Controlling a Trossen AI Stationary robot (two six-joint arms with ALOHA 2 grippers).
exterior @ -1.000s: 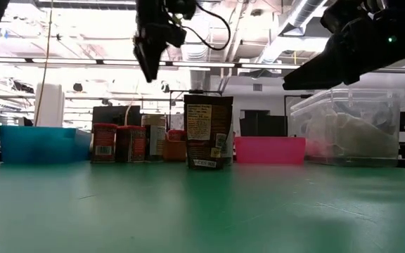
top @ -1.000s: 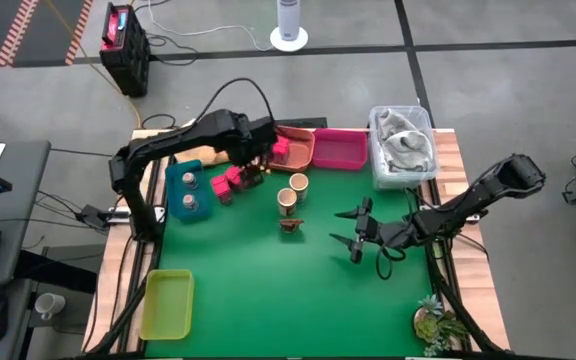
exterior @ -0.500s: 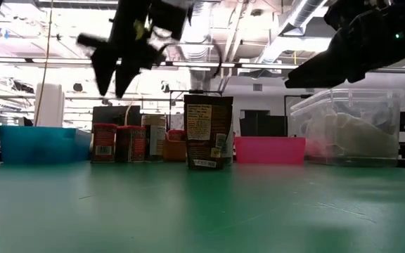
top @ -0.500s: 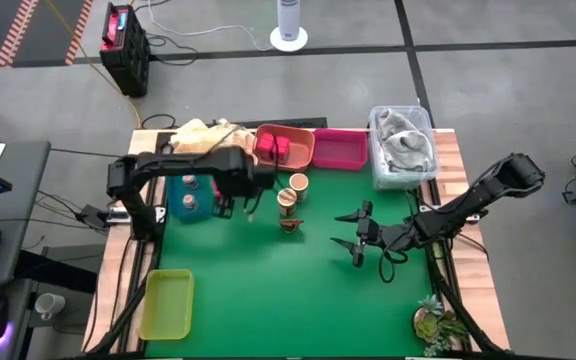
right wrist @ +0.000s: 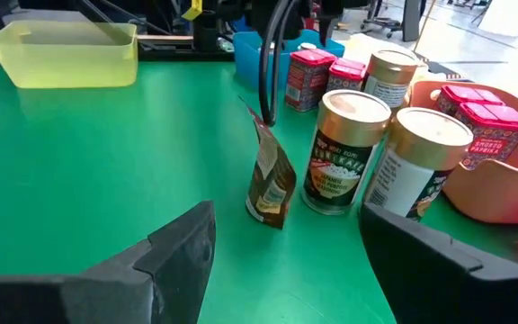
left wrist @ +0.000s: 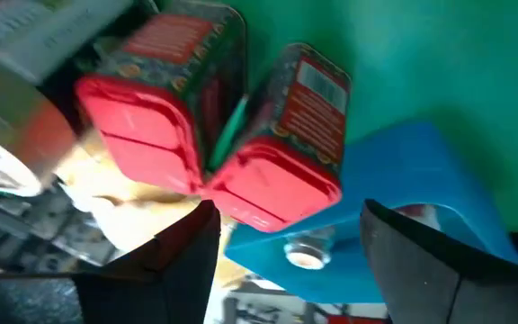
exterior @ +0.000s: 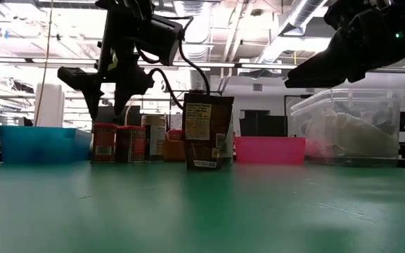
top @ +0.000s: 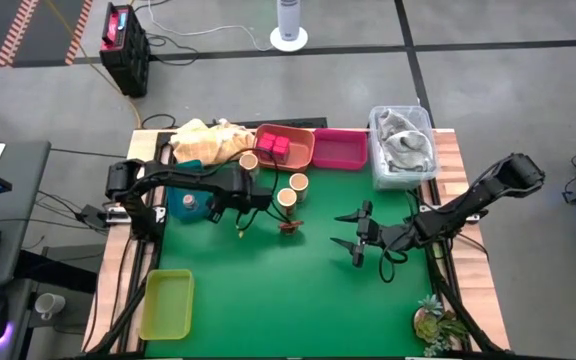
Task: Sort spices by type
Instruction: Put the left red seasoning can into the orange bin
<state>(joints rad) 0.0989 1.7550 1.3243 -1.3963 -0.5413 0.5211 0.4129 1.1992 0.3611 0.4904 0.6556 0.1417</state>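
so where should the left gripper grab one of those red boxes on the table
Take the nearer red box across its two flat side walls, just under the lid, coming straight down from above. It stands upright, touching its twin, so the left gripper, open overhead, should close on its free sides.

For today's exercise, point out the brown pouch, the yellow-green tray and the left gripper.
brown pouch [right wrist: 271, 186]: right wrist view, its front face.
yellow-green tray [top: 167, 303]: high view, its floor.
left gripper [top: 241, 224]: high view, between its fingertips.
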